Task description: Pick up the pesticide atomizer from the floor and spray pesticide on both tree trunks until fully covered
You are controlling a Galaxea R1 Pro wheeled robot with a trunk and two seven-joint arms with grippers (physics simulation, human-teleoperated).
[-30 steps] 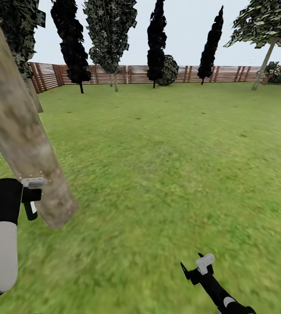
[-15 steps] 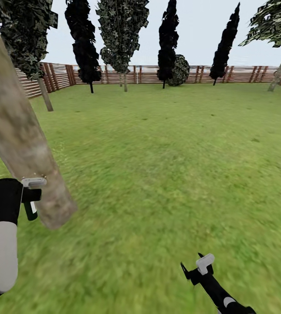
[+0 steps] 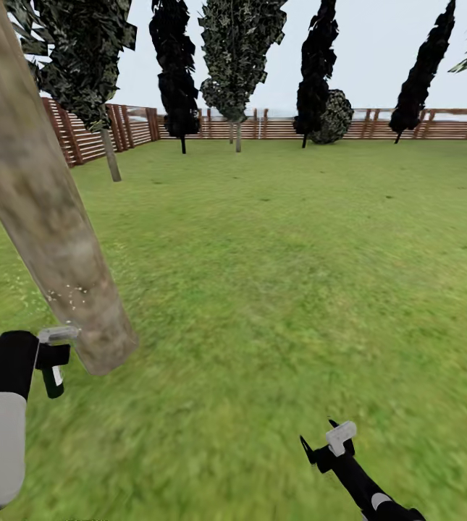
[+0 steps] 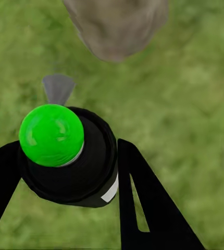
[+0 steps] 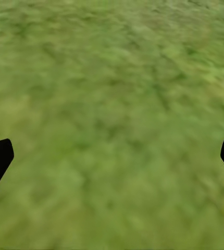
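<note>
Green-capped pesticide atomizer (image 4: 65,156) clamped in left jaws, one tree trunk (image 3: 45,210) near, right jaws spread.

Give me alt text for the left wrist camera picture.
The left claw grips the pesticide atomizer, a black bottle with a bright green cap, seen from above. Beyond it, over the lawn, stands the base of a pale tree trunk.
</note>
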